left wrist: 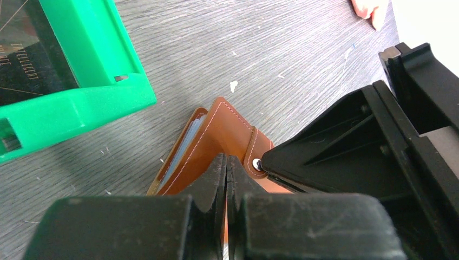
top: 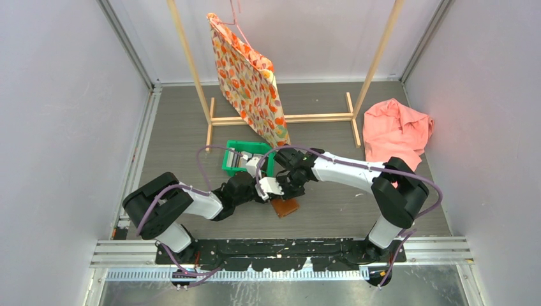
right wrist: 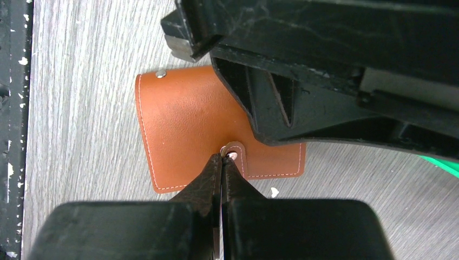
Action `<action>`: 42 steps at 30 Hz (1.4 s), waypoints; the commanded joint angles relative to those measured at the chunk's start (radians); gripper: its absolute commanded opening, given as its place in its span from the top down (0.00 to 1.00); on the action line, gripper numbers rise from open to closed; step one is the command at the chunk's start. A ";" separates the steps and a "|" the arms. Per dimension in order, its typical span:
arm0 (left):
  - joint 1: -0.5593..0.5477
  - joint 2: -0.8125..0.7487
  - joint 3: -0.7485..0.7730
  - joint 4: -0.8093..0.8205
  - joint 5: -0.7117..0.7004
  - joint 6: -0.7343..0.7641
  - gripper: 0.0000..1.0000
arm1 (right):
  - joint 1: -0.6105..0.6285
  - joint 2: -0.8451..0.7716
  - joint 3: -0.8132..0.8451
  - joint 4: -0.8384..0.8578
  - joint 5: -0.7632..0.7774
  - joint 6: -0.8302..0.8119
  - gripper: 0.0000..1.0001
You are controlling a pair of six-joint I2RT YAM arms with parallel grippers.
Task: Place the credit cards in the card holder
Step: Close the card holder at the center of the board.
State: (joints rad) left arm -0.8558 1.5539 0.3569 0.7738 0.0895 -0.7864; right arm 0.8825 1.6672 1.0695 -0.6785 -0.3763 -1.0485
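The card holder point(right wrist: 184, 124), a brown leather wallet, lies folded on the grey table point(left wrist: 281, 49), also seen from above as the card holder point(top: 285, 207). A light-blue card edge point(left wrist: 187, 142) shows between its covers. My left gripper point(left wrist: 226, 160) is shut, its tips resting on the wallet's cover. My right gripper point(right wrist: 222, 157) is shut with its tips at the snap tab point(right wrist: 234, 154); whether it pinches the tab I cannot tell. More credit cards lie in the green bin point(top: 245, 156), a black one point(left wrist: 32, 54) on top.
The green bin's wall point(left wrist: 81, 103) sits just left of the wallet. A wooden rack point(top: 287, 118) with a hanging patterned bag point(top: 252, 83) stands behind. A pink cloth point(top: 395, 131) lies at the back right. The black base rail point(right wrist: 11, 108) runs close along the near edge.
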 commanded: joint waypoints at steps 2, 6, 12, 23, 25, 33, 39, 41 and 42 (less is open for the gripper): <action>0.004 0.014 -0.007 -0.004 -0.012 0.006 0.99 | 0.023 0.025 -0.005 0.004 -0.020 -0.002 0.99; 0.004 0.015 -0.008 -0.003 -0.011 0.006 1.00 | 0.025 0.032 -0.008 0.004 -0.016 -0.002 0.99; 0.004 0.013 -0.009 -0.002 -0.011 0.006 1.00 | 0.043 0.058 -0.003 0.001 -0.006 0.003 0.99; 0.004 0.014 -0.013 0.004 -0.013 0.006 1.00 | 0.071 0.101 0.015 -0.023 0.005 0.002 0.99; 0.004 0.013 -0.013 0.007 -0.013 0.004 1.00 | 0.072 0.107 0.018 -0.028 0.004 0.002 0.99; 0.004 0.014 -0.016 0.014 -0.011 0.003 1.00 | 0.087 0.141 0.037 -0.036 0.003 0.002 0.99; 0.004 0.015 -0.021 0.022 -0.013 0.001 1.00 | 0.088 0.153 0.043 -0.028 0.007 0.005 0.99; 0.004 0.017 -0.021 0.025 -0.013 0.001 1.00 | 0.087 0.160 0.047 -0.029 0.003 0.005 0.99; 0.004 0.017 -0.022 0.025 -0.013 -0.001 1.00 | 0.088 0.163 0.048 -0.029 0.001 0.005 0.99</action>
State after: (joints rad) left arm -0.8558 1.5539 0.3523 0.7815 0.0895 -0.7868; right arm 0.9340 1.7355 1.1507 -0.7601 -0.2947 -1.0428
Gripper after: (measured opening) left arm 0.010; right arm 0.021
